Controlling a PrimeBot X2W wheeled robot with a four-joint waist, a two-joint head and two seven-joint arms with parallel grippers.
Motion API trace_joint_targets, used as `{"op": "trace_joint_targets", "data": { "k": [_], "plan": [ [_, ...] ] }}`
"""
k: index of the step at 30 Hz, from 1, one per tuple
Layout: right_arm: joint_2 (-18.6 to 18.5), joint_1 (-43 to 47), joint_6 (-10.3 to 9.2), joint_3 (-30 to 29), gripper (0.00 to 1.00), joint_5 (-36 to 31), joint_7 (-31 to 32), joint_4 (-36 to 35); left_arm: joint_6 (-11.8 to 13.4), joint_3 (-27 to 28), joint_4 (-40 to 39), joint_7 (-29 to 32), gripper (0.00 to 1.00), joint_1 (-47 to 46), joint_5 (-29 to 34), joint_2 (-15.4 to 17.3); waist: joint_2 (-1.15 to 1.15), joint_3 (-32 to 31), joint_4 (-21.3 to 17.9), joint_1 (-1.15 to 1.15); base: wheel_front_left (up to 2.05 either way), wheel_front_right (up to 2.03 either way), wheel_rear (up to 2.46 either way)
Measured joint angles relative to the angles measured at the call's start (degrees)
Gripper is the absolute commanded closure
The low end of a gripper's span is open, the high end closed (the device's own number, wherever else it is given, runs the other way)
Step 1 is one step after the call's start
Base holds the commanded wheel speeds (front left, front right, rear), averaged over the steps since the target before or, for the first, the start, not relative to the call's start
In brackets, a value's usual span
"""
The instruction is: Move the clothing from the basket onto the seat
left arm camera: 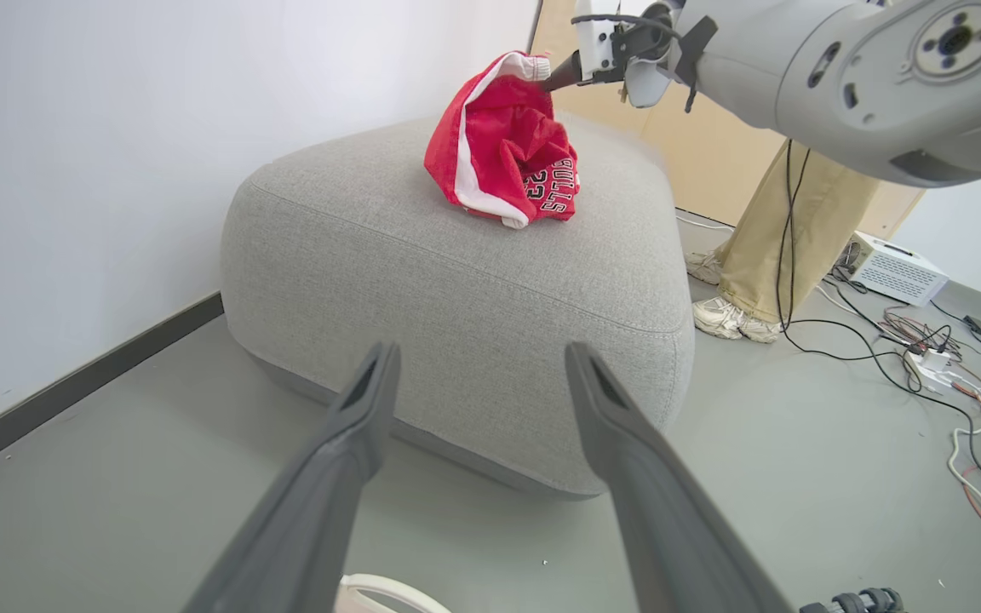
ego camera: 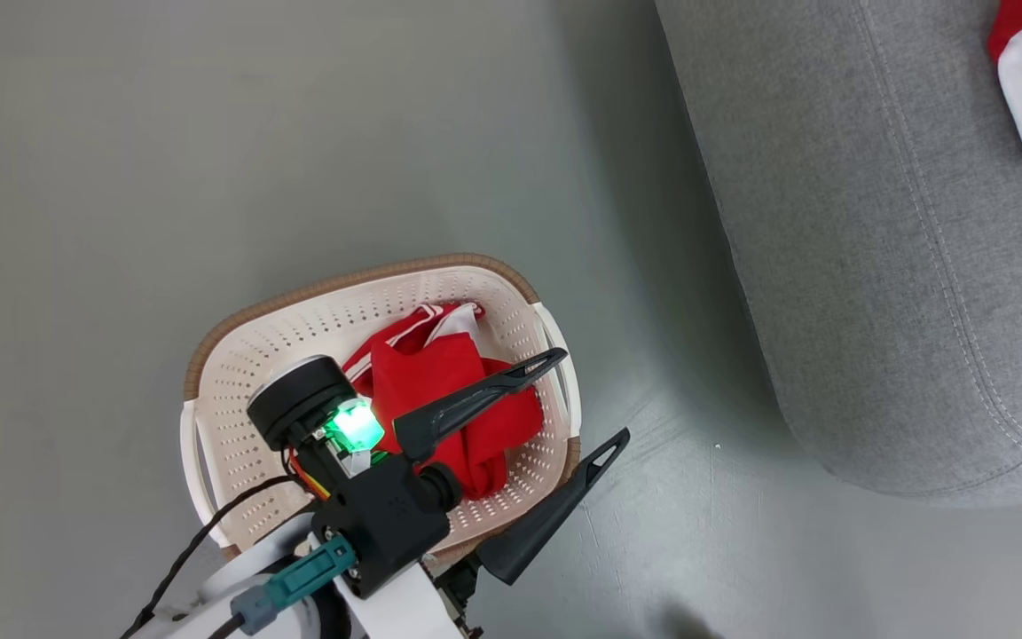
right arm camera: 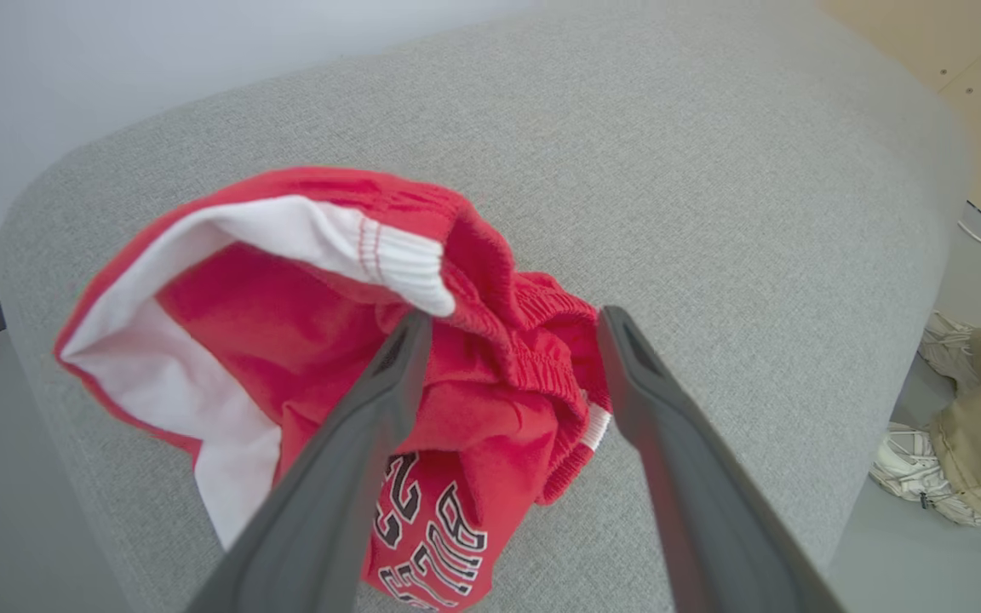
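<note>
Right claw (right arm camera: 516,315) has its jaws wide, straddling the lettered red shorts (right arm camera: 286,323) bunched on the seat (right arm camera: 669,153); the waistband looks hooked on one finger, so this reads as the release step of a drop-off. Left claw (ego camera: 595,395) is also wide and empty, hovering over the basket (ego camera: 342,293), where a second red garment (ego camera: 440,373) lies. Next: right lifts clear without dragging the shorts off, and left drops in and pinches that fabric.

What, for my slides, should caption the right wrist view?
Open right hand over red clothing on the grey seat.
</note>
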Motion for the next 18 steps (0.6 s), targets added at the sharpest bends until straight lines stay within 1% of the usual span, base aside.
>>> {"op": "trace_joint_targets", "data": {
  "k": [10,18],
  "plan": [
    [-0.2,0.0,0.00,1.3,0.00,-1.5,0.0,-1.2,0.0,-0.1,2.2,-2.0,0.00,0.0,-0.9,-1.4,0.00,-3.0,0.8,0.00,0.00,0.00,0.00],
    [0.0,0.0,0.00,3.6,0.00,-2.4,-2.4,-3.0,0.0,0.0,4.2,-4.1,0.00,0.1,-1.1,-1.9,0.00,-6.0,1.7,0.00,0.00,0.00,0.00]
  ]
}}
